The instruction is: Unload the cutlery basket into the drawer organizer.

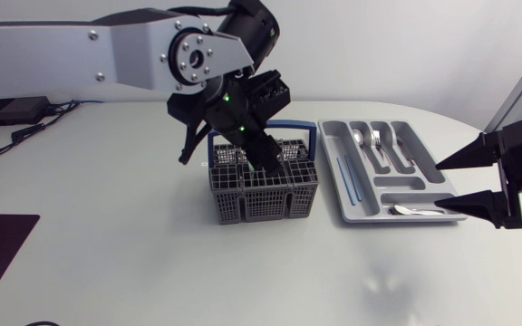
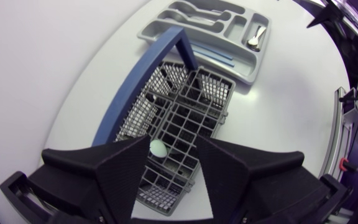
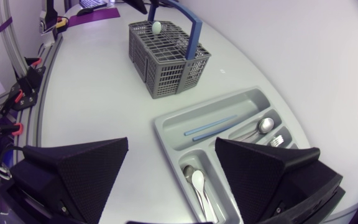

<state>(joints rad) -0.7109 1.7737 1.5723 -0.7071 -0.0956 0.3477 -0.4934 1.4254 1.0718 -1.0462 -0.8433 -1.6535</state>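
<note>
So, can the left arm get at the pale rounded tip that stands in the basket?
Probably yes. The left end effector hangs right over the basket, fingers open, with the pale tip between them; the blue handle stands off to one side, not across it.

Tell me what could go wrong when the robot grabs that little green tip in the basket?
1. The green tip sits off-centre, close to one finger of the open left gripper. Closing might nudge it aside instead of pinching it.
2. That gripper hangs right beside the blue handle. It could bump the handle and perhaps shift or tip the basket.
</note>
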